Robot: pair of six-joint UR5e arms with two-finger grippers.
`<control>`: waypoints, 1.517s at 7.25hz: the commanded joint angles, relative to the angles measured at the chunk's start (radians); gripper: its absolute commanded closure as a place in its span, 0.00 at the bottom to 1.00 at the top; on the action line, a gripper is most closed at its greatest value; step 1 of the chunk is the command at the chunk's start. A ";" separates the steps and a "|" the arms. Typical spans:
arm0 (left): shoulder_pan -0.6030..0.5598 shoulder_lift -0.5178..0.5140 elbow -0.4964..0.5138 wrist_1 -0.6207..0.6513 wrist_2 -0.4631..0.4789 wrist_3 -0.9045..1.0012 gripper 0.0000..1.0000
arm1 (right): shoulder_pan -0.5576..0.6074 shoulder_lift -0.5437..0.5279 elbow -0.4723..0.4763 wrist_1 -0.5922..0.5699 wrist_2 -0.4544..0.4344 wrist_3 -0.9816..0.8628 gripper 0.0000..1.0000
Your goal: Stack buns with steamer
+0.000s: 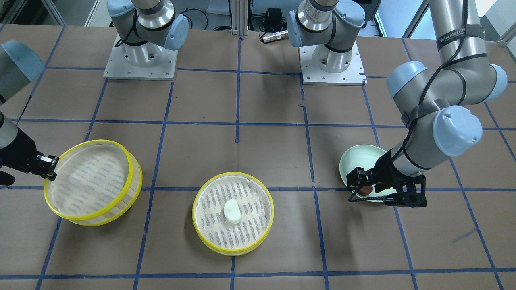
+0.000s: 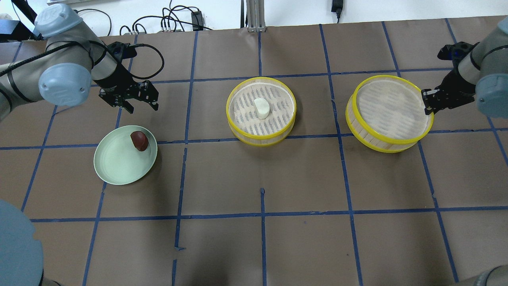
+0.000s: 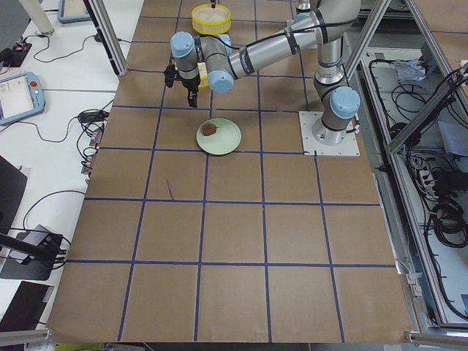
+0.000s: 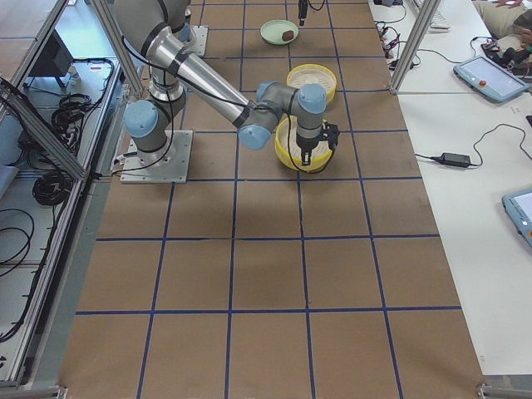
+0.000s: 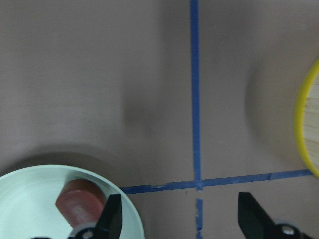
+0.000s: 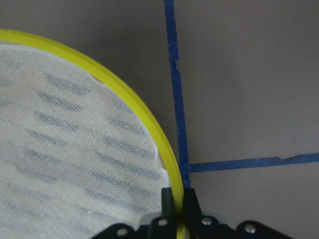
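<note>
The white bun (image 2: 261, 107) lies in the middle yellow-rimmed steamer tray (image 2: 234, 127). The glossy reddish-brown bun (image 2: 139, 140) sits on the far edge of the pale green plate (image 2: 119, 163). My left gripper (image 2: 141, 105) is open and empty, hovering just beyond the plate; in the left wrist view one of its fingertips (image 5: 112, 214) is next to the brown bun (image 5: 79, 206). My right gripper (image 2: 426, 101) is shut on the yellow rim of a second, empty steamer tray (image 2: 391, 107), which looks tilted in the front view (image 1: 90, 181). The pinch shows in the right wrist view (image 6: 178, 204).
Brown paper with blue tape lines covers the table. The two arm bases (image 1: 141, 56) stand on the robot's side. Cables (image 2: 174, 20) lie beyond the far edge.
</note>
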 commanded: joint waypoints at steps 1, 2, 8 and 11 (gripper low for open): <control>0.023 -0.018 -0.082 0.113 0.099 0.025 0.17 | 0.141 -0.057 -0.043 0.077 -0.022 0.128 0.94; 0.026 -0.022 -0.108 0.121 0.101 0.025 0.18 | 0.233 -0.062 -0.068 0.083 -0.034 0.202 0.94; 0.079 -0.055 -0.187 0.158 0.057 0.013 0.25 | 0.582 0.027 -0.180 0.158 -0.111 0.602 0.93; 0.079 -0.045 -0.162 0.157 0.069 0.022 0.87 | 0.594 0.035 -0.180 0.158 -0.117 0.606 0.92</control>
